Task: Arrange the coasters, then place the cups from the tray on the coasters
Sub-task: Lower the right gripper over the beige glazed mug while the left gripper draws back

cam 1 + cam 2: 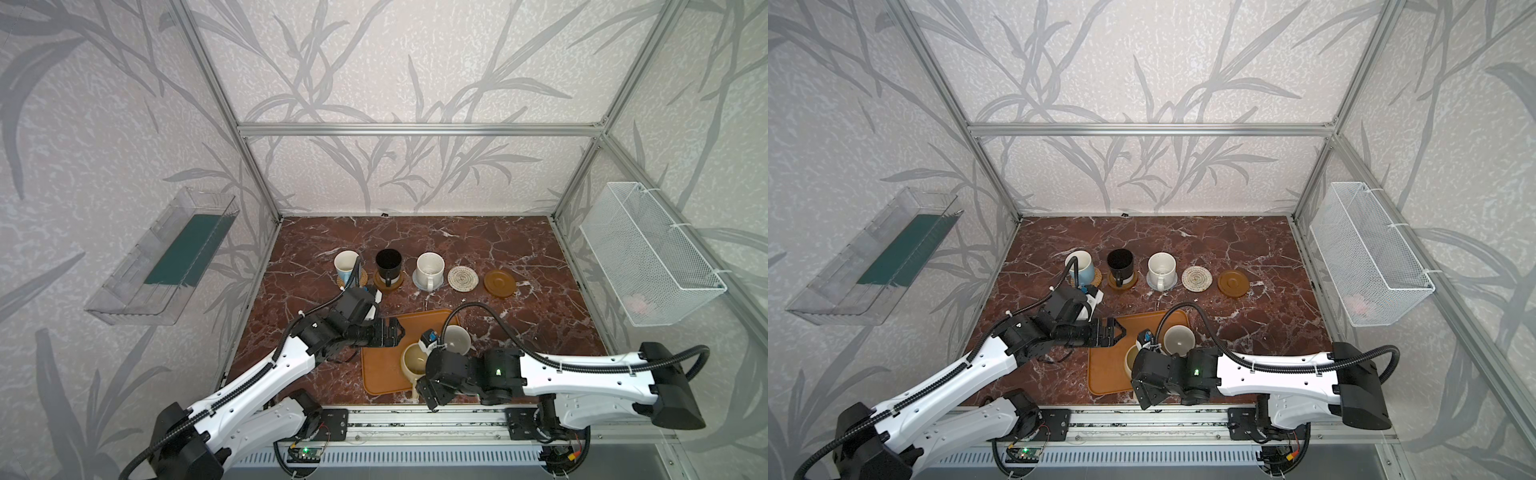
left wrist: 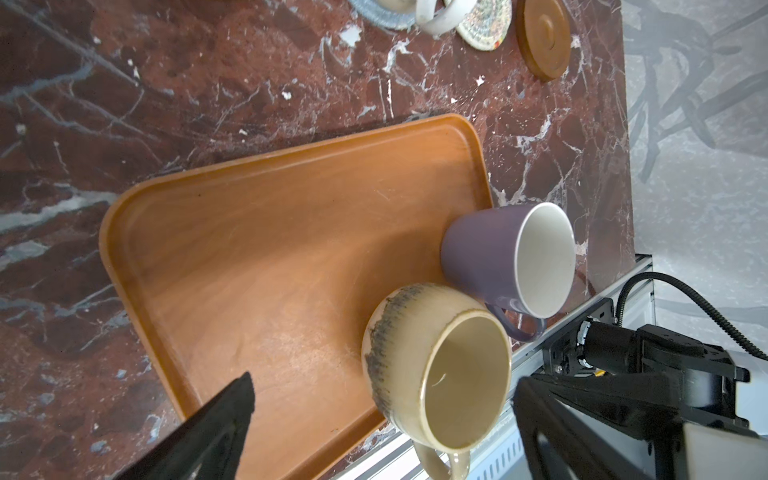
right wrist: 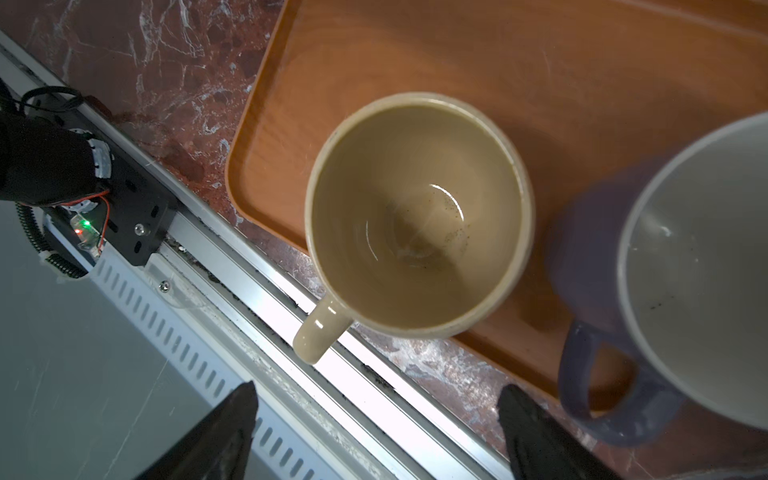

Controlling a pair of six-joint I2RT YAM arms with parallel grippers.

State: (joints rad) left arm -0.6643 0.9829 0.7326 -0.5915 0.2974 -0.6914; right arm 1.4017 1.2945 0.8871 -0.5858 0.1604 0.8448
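The orange-brown tray (image 1: 382, 374) (image 1: 1106, 374) (image 2: 270, 249) (image 3: 582, 83) holds a cream-beige cup (image 1: 413, 359) (image 1: 1131, 358) (image 2: 436, 365) (image 3: 415, 216) and a lavender cup (image 1: 456, 338) (image 1: 1178, 338) (image 2: 507, 257) (image 3: 685, 270). My right gripper (image 1: 428, 399) (image 3: 378, 390) hangs open above the table's front edge, just short of the beige cup's handle (image 3: 320, 332). My left gripper (image 1: 397, 330) (image 2: 384, 386) is open over the tray's far left corner. Farther back, the light blue cup (image 1: 346, 266), black cup (image 1: 388, 262) and speckled white cup (image 1: 430, 268) stand on coasters. The cream rope coaster (image 1: 462, 276) and a brown coaster (image 1: 499, 283) are bare.
An aluminium rail (image 1: 415, 419) runs along the front edge, right under the right gripper. A white wire basket (image 1: 648, 253) hangs on the right wall and a clear plastic bin (image 1: 166, 257) on the left wall. Frame posts stand at the back corners.
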